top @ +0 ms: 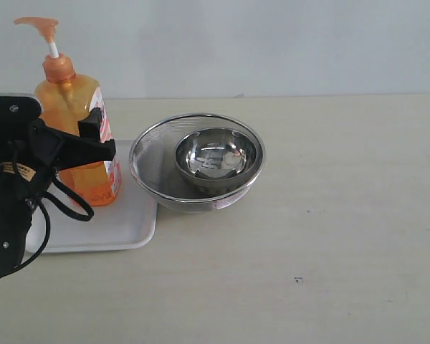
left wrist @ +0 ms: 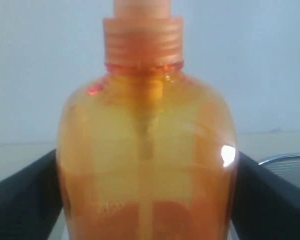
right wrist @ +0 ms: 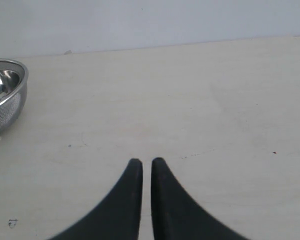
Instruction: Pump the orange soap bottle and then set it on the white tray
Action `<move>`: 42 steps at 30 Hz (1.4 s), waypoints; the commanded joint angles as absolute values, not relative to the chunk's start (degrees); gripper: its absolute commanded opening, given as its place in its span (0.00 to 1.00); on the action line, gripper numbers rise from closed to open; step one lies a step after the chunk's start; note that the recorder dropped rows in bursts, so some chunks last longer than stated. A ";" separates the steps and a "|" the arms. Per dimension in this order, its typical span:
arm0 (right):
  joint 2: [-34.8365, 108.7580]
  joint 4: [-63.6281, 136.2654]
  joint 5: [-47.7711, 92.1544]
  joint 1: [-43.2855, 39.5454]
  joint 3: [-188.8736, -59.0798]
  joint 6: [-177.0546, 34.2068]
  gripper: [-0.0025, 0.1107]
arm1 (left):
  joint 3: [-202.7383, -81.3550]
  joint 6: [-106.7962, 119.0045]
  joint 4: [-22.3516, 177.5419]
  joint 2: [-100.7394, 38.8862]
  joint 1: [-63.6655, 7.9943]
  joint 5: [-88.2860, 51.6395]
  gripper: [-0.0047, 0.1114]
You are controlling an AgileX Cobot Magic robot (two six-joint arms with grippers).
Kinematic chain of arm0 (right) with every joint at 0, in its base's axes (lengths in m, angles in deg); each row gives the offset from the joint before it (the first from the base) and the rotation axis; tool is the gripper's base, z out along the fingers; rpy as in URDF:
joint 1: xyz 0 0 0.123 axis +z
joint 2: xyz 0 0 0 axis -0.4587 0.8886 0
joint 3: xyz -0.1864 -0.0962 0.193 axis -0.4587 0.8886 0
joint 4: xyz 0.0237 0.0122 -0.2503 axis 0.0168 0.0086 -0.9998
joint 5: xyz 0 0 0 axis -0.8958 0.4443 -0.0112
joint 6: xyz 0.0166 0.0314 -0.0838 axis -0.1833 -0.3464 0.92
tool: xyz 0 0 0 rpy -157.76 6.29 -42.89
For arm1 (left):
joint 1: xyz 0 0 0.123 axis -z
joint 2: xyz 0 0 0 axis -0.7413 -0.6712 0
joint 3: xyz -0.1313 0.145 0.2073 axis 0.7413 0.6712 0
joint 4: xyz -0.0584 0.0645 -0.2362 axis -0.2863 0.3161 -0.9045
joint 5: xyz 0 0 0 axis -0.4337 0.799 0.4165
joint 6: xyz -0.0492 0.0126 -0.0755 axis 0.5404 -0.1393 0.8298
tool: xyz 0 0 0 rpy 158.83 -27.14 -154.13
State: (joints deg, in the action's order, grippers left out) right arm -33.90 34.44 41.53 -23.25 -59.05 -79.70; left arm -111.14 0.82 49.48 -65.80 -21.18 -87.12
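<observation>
The left arm (top: 14, 186) reaches in from the left. The left gripper (top: 100, 140) sits level, fingers (left wrist: 20, 205) spread on both sides of the bottle (left wrist: 145, 150); contact is unclear. The right gripper (right wrist: 146, 163) hangs over the bench (right wrist: 215, 100), fingers (right wrist: 165, 200) nearly together, holding nothing.

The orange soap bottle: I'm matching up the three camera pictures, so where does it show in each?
Exterior view: orange soap bottle upper left, upright on the white tray.
Left wrist view: the bottle close up, filling the middle.
Right wrist view: not in it.
Shared landmark: the steel mesh strainer, visible in all three views.
</observation>
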 commanded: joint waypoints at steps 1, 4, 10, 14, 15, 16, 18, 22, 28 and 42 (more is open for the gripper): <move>-34.23 34.52 41.18 -23.36 -59.08 -79.53 0.06 | -111.39 1.60 49.60 -65.54 -21.24 -88.29 0.68; -34.23 34.52 41.18 -23.36 -59.08 -79.53 0.06 | -111.39 0.57 49.60 -65.54 -21.24 -88.29 0.68; -34.23 34.52 41.18 -23.36 -59.08 -79.65 0.06 | -111.39 0.57 49.60 -65.54 -21.24 -86.02 0.68; -34.23 34.52 41.18 -23.36 -59.08 -79.53 0.06 | -111.39 0.48 49.60 -65.54 -21.24 -85.77 0.81; -34.23 34.52 41.18 -23.36 -59.08 -79.53 0.06 | -111.39 0.48 49.60 -65.54 -21.24 -85.72 0.84; -34.23 34.52 41.18 -23.36 -59.08 -79.53 0.06 | -111.39 0.32 49.60 -65.54 -21.24 -85.48 0.88; -34.23 34.52 41.18 -23.36 -59.08 -79.53 0.06 | -111.39 -0.45 49.60 -65.54 -21.24 -85.48 0.91; -34.23 34.52 41.18 -23.36 -59.08 -79.53 0.06 | -111.27 -0.45 50.06 -65.43 -21.24 -85.08 0.92; -34.23 34.52 41.18 -23.36 -59.08 -79.53 0.06 | -111.27 -0.45 50.06 -65.43 -21.24 -83.78 0.92; -34.23 34.52 41.18 -23.36 -59.08 -79.53 0.06 | -108.52 -3.41 49.83 -58.51 -21.24 -78.27 0.92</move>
